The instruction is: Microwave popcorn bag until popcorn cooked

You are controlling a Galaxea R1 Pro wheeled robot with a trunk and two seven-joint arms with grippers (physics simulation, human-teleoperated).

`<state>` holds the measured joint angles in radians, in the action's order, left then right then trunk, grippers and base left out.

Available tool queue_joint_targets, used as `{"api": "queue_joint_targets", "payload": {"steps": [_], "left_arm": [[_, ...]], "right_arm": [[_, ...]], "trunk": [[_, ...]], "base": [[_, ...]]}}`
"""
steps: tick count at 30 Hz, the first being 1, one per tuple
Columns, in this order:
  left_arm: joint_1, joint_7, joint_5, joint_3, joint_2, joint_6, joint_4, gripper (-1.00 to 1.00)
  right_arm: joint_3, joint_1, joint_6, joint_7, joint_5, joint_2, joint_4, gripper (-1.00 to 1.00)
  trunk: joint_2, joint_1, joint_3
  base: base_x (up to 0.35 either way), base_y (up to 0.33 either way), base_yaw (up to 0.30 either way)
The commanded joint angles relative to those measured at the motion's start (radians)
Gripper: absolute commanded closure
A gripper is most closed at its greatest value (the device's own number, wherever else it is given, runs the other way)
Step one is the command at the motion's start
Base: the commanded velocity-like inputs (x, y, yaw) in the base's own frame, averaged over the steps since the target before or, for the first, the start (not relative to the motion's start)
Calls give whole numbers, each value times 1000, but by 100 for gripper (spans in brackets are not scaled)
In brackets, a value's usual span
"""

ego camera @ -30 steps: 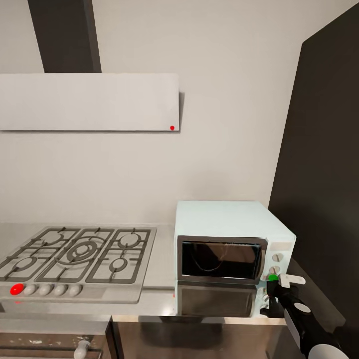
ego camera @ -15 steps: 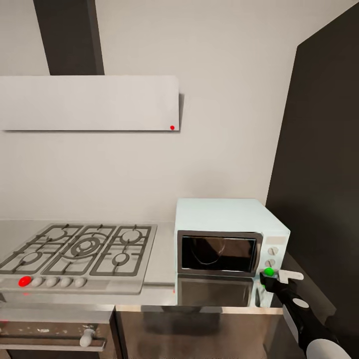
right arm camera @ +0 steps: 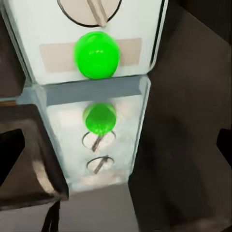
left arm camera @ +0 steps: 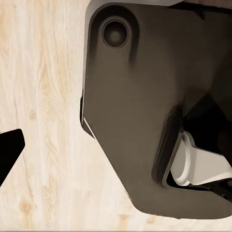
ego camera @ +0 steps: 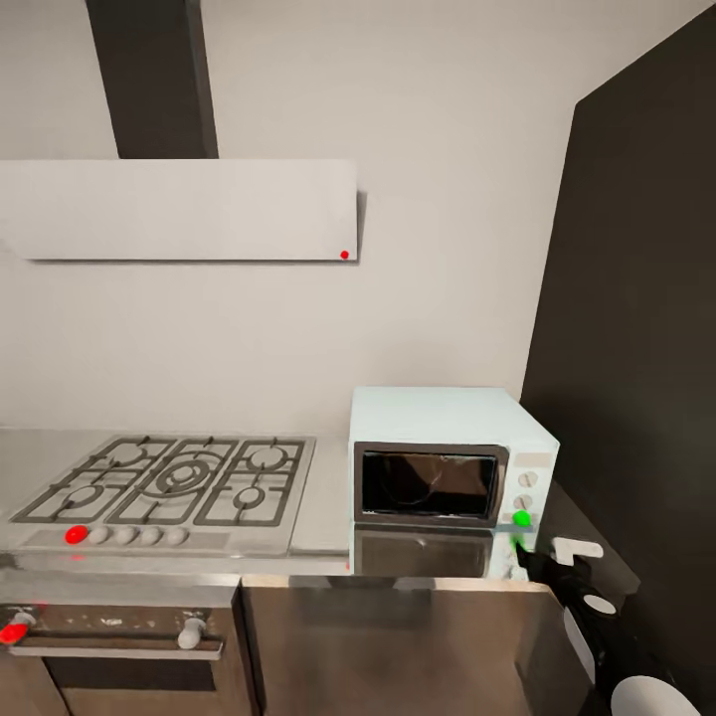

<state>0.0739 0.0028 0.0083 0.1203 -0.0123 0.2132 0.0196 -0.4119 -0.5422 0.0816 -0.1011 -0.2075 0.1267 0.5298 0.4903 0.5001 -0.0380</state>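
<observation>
microwave: pale mint-blue box, dark glass door shut, grey door frame, two round knobs stacked on the right panel with a lit green dot below them
microwave position: at the right end of the countertop, back near the wall, just beside the tall dark panel; its front mirrors in the shiny counter surface
microwave close-up: right wrist view has the green dot large and glossy under a knob, its reflection with two knob reflections showing below in the steel
popcorn bag: can't make it out through the dark glass
hob: gas hob left of the microwave, row of knobs along its front, leftmost one red
oven: black built-in unit under the hob, red knob at the left of its panel
hood: flat white slab on the wall above the hob, small red dot at its lower right corner
right gripper: just in front of the microwave's lower right corner, below the green dot; can't tell how the fingers stand
left gripper: left wrist view gives dark robot body over light wooden floor; finger state can't be told
vs 1 s ago: whole head view has shifted, so the camera moved; microwave reads smaller and higher in frame, oven front now visible below the counter, green dot now clear of the gripper tip
</observation>
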Motion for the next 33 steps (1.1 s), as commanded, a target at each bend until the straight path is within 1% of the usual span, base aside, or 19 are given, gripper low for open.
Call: {"api": "queue_joint_targets", "payload": {"steps": [1, 20, 25, 30, 32, 33], "left_arm": [[0, 0, 1, 7, 0, 6, 2, -100], [0, 0, 1, 9, 0, 6, 2, -100], [0, 0, 1, 9, 0, 6, 2, -100], [0, 1, 1, 9, 0, 6, 2, -100], [0, 1, 1, 9, 0, 6, 2, -100], [0, 2, 2, 9, 0, 6, 2, -100]], "right_arm": [[-8, -1, 4, -9, -10, -1, -1, -100], [-6, -1, 6, -11, -12, -1, -13, -100], [-7, -1, 6, -11, -12, -1, -16, -100], [-6, -1, 6, -11, -12, -1, -16, -100], [-6, -1, 12, -11, -12, -1, -16, -100], [-5, -1, 41, -11, -12, -2, -50, -100]], "trunk": [[1, 0, 0], [1, 0, 0], [1, 0, 0], [1, 0, 0], [1, 0, 0], [1, 0, 0]], "base": [[-337, 0, 0], [-338, 10, 0], [-301, 161, 0], [-168, 280, 0], [-65, 321, 0], [0, 0, 0]]}}
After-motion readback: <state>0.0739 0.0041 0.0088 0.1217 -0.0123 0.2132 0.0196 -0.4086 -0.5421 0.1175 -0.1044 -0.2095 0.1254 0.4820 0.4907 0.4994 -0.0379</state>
